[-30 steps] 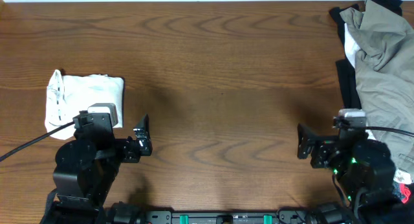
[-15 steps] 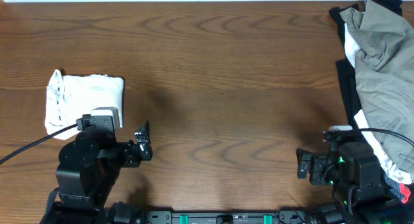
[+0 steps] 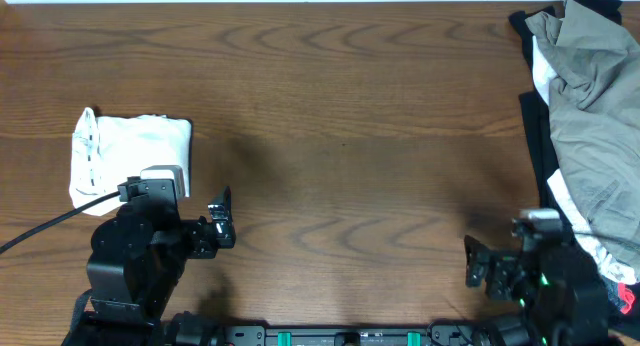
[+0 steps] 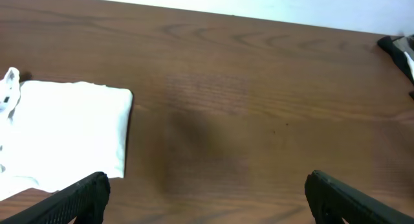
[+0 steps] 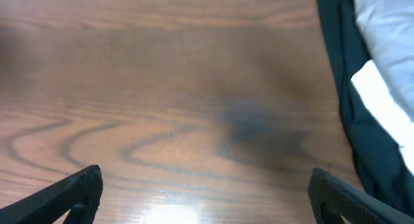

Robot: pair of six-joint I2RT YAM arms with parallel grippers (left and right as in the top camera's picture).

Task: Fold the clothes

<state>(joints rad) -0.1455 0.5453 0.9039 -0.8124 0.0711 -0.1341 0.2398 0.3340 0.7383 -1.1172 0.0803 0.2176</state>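
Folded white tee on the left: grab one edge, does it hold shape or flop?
Probably flops: the folded white tee is thin, soft-edged cloth, so layers would likely unfold and droop. Pushed, it may bunch rather than slide as a block on the wood table. Likely light; a loose bit sticks out at its left end.
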